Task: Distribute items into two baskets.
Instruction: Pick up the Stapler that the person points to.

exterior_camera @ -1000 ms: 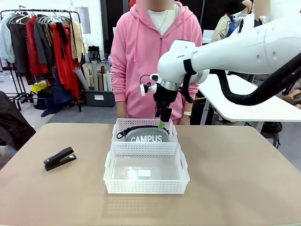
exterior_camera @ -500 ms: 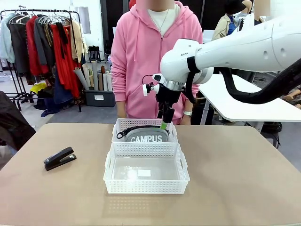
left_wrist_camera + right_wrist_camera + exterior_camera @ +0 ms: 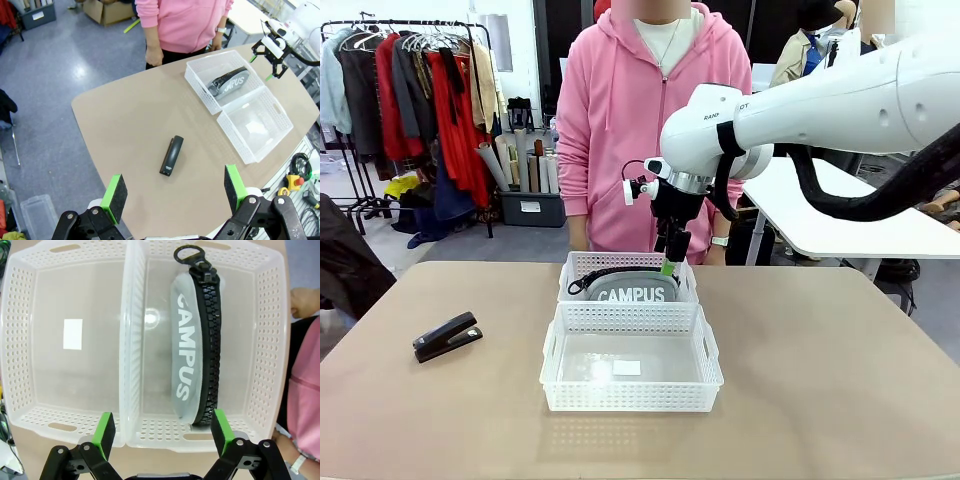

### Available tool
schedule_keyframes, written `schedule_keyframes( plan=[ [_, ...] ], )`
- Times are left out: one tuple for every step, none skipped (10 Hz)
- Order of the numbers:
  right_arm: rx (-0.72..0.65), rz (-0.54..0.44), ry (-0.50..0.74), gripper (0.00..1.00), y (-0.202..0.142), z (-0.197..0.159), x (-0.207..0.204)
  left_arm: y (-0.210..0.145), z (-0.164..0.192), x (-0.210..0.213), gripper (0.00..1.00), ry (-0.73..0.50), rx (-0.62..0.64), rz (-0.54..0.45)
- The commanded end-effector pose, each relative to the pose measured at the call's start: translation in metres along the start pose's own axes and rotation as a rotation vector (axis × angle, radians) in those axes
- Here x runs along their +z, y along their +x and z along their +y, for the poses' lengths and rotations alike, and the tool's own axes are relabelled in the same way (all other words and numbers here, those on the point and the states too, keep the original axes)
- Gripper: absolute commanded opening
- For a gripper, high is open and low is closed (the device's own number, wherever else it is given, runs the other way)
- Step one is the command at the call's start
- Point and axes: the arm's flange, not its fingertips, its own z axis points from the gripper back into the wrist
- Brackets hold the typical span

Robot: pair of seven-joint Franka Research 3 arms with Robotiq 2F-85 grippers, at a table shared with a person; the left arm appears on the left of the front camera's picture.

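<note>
left gripper wide open above the stapler, grip thoughts

left gripper hangs high over the table with its green pads spread as far as they go, holding nothing. right gripper is just as wide and just as empty, hovering over the far basket, which sits touching the back wall of the near basket.

using the near basket as the reference:
- the grey campus pouch lies right behind it, inside the far basket, standing on its edge with the zip side up and the black strap ring at one end
- the stapler lies flat on the table off to the robot's left of it, well apart
- the near basket itself has just its small white label in it

so my guess is the stapler is the piece left to sort, and the near basket is where it belongs.

handling guess: it looks small, hard and stiff, probably a bit dense for its size, with a smooth black shell that could slide on the pads. i'd take it across the narrow sides, around the middle of its length. pinching top to bottom would likely just squash the sprung arm. ends look like a bad idea too, it could swing.

the pouch reads as soft, light and floppy, and it looks settled where it is.
</note>
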Motion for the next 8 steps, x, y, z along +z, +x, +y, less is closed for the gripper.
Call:
schedule_keyframes(
  plan=[
    [0.004, -0.002, -0.009, 1.0, 0.001, -0.005, 0.002, -0.001, 0.0, 0.0, 1.0, -0.013, -0.011, -0.014],
    [0.004, -0.002, -0.009, 1.0, 0.001, -0.005, 0.002, -0.001, 0.0, 0.0, 1.0, -0.013, -0.011, -0.014],
    [0.004, -0.002, -0.009, 1.0, 0.001, -0.005, 0.002, -0.001, 0.0, 0.0, 1.0, -0.013, -0.011, -0.014],
    [0.004, -0.002, -0.009, 1.0, 0.001, -0.005, 0.002, -0.001, 0.0, 0.0, 1.0, -0.013, -0.011, -0.014],
    [0.004, -0.002, -0.009, 1.0, 0.001, -0.005, 0.002, -0.001, 0.0, 0.0, 1.0, -0.013, -0.011, -0.014],
    [0.004, -0.002, -0.009, 1.0, 0.001, -0.005, 0.002, -0.001, 0.0, 0.0, 1.0, -0.013, -0.011, -0.014],
    [0.0, 0.0, 0.0, 1.0, 0.0, 0.0, 0.0, -0.001, 0.0, 0.0, 1.0, -0.013, -0.011, -0.014],
    [-0.094, -0.01, -0.019, 1.0, -0.016, 0.001, 0.016, -0.001, 0.0, 0.0, 1.0, -0.013, -0.011, -0.014]
  ],
)
